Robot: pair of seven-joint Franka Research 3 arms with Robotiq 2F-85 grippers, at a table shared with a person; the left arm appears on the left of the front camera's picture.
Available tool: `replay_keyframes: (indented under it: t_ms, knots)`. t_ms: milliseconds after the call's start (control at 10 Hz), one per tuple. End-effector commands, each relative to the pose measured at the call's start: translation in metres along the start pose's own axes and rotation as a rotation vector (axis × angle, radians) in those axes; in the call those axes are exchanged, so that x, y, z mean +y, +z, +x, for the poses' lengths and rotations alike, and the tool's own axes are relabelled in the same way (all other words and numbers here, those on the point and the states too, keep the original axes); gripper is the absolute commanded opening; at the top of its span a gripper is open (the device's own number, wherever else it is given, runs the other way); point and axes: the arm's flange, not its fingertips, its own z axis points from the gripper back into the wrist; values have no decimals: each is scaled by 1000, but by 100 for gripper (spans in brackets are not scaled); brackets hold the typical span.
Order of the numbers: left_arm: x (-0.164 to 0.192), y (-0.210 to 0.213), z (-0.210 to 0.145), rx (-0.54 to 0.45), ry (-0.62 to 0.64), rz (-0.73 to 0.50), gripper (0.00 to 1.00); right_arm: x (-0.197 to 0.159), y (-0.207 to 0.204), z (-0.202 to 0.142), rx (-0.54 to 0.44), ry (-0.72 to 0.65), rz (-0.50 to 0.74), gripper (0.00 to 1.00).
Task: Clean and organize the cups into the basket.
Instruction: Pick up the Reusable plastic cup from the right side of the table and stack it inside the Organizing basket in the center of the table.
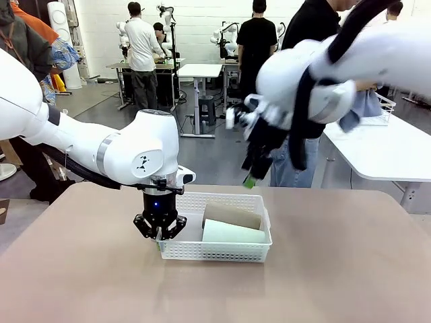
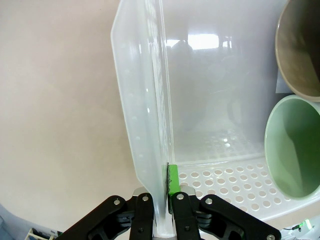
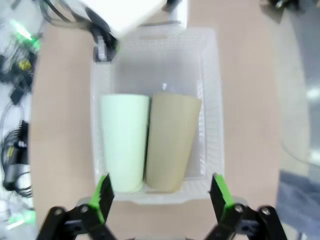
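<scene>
Left tool (image 2: 169,197) clamps the basket (image 2: 145,125) at one end; right tool (image 3: 161,192), apart, seemingly hovers above the cups (image 3: 125,140).

Mint cup (image 1: 232,233), tan cup (image 1: 231,215) (sideways) in basket (image 1: 215,250)

Bright, even overhead light, with faint soft shadows on the table (image 1: 81,269). Right arm (image 1: 350,74) blurred in front view; right wrist view soft throughout. Glare patch on basket (image 2: 202,42) floor in left wrist view.
</scene>
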Motion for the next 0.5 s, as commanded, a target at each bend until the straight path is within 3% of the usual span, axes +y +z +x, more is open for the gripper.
replay_keyframes:
  t_ms: [0, 400]
  knots:
    - [0, -2, -1, 2, -5, 5, 0, 35, 44, -88, -194, -34, 14, 100]
    - [0, -2, -1, 2, -5, 5, 0, 43, 71, -233, -350, -197, 7, 100]
